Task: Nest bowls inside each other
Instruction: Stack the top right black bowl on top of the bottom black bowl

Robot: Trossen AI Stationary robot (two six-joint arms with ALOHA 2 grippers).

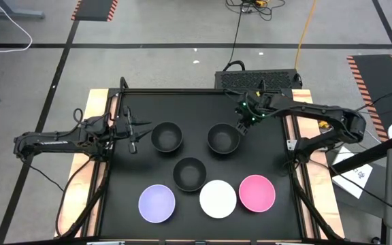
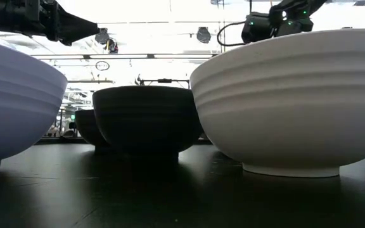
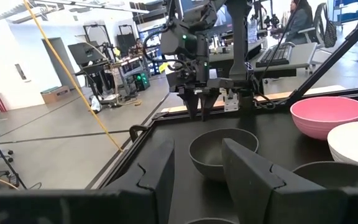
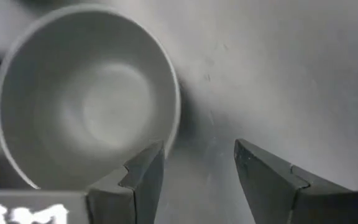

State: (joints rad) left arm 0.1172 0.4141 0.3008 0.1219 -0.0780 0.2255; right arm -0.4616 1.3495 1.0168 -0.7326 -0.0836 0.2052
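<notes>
Black matting covers the table (image 1: 114,204), which is edged in pale wood, and the floor around it carries dark tape lines and orange-striped hazard mats.

From my seat, the right gripper (image 1: 241,128) hangs over the far-right black bowl (image 1: 223,138), at its far right rim; my right wrist view shows its fingers (image 4: 135,180) standing apart with nothing between them, one finger at the bowl's rim. The left gripper (image 1: 133,138) sits just beside the far-left black bowl (image 1: 167,137), jaws partly apart and empty as far as I can see. A third black bowl (image 1: 190,173) lies nearer the front, between the other two. Along the front edge stand the lavender bowl (image 1: 156,203), the white bowl (image 1: 218,198) and the pink bowl (image 1: 257,192), all separate, none nested.

White marks at the right wrist view's corner are cut off and I can't read them. A printed sheet (image 1: 356,173) lies right of the table, its text too small to read. The low view is mostly blocked by the white and lavender bowls.
</notes>
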